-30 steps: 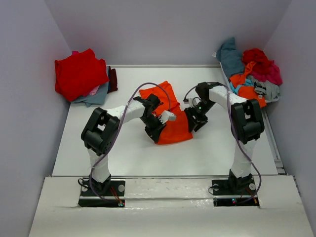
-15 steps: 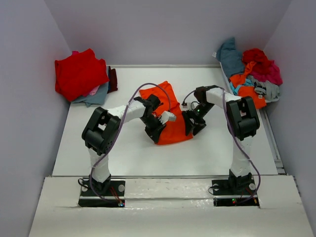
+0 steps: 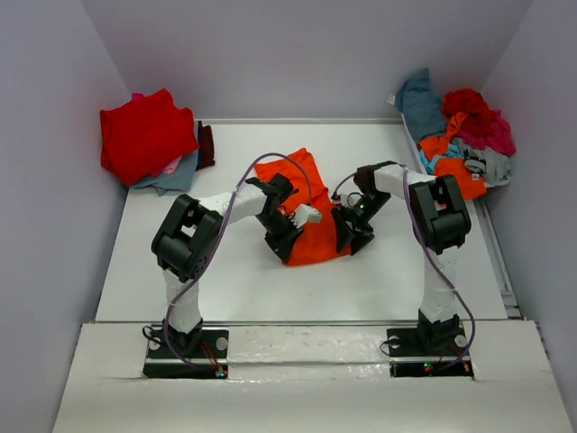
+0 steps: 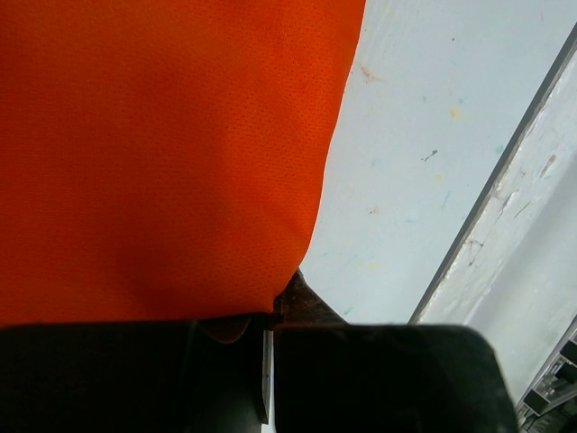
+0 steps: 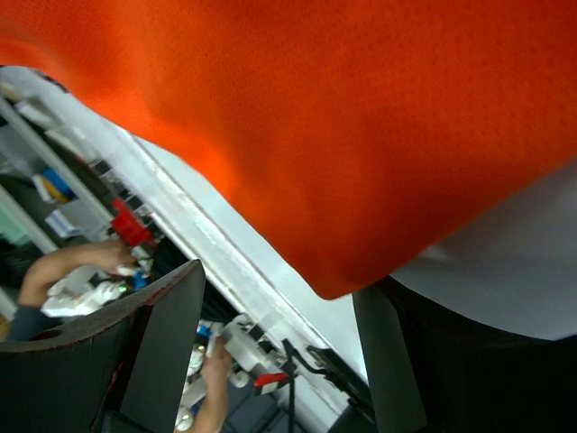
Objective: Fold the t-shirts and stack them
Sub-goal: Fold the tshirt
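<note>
The right gripper has slid leftward since a second ago and its jaws have spread wider. At far left, against the wall, a folded red t-shirt tops a small stack. Left of centre on the white table, the left gripper is closed, pinching the near left edge of the orange t-shirt, which lies mostly flat mid-table between both grippers. The left wrist view shows orange cloth running into the closed jaws. The right gripper stands open at the shirt's right edge; in its wrist view an orange corner hangs between separated fingers. At far right lies a heap of unfolded t-shirts.
</note>
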Controlling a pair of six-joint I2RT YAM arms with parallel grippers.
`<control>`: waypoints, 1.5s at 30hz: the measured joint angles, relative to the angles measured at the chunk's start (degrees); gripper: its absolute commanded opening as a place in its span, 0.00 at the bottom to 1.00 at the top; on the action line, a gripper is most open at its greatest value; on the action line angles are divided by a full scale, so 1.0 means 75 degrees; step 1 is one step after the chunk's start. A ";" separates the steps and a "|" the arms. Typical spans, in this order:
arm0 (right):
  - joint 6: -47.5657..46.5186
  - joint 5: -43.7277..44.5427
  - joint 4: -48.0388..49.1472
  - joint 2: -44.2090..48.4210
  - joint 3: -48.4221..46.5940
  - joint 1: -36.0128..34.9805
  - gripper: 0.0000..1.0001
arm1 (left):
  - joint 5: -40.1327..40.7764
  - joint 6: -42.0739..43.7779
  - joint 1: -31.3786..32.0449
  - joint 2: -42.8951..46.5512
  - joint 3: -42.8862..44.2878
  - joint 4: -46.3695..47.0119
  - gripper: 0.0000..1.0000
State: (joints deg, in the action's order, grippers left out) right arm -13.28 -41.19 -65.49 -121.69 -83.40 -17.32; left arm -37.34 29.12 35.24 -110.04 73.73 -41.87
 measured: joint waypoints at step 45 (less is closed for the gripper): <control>-0.0041 0.0606 0.0111 0.1276 -0.0306 -0.0073 0.10 | 0.0329 0.0452 0.0903 0.0956 -0.0405 -0.0105 0.06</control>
State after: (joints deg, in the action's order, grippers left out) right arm -13.58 -36.64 -64.66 -112.12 -85.69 -17.87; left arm -34.87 32.51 42.02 -102.87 70.70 -42.65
